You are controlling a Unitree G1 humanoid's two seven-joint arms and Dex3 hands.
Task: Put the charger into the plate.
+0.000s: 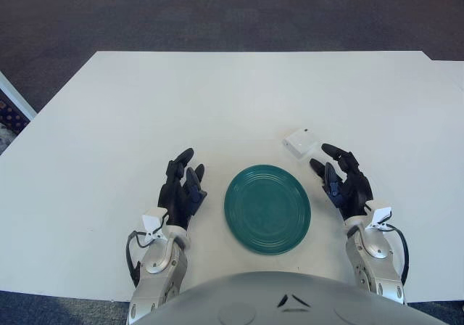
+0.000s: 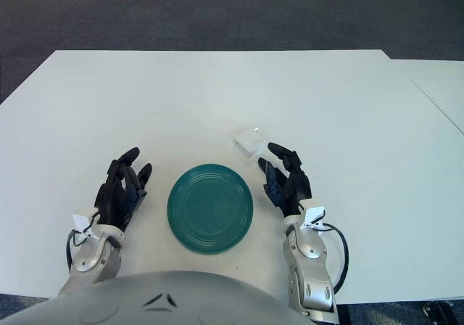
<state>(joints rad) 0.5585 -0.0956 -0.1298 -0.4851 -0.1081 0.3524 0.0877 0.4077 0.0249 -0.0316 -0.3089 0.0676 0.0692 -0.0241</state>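
A small white square charger [image 1: 301, 142] lies on the white table, just beyond the upper right rim of a round teal plate [image 1: 267, 208] that holds nothing. My right hand [image 1: 341, 175] is to the right of the plate, fingers spread and holding nothing, its fingertips [image 1: 330, 150] close to the charger's right side but apart from it. My left hand [image 1: 183, 182] shows to the left of the plate with relaxed, slightly spread fingers and nothing in it.
The white table [image 1: 217, 100] spreads wide beyond the plate, with dark carpet past its far edge. A second table edge shows at the far right [image 2: 435, 85].
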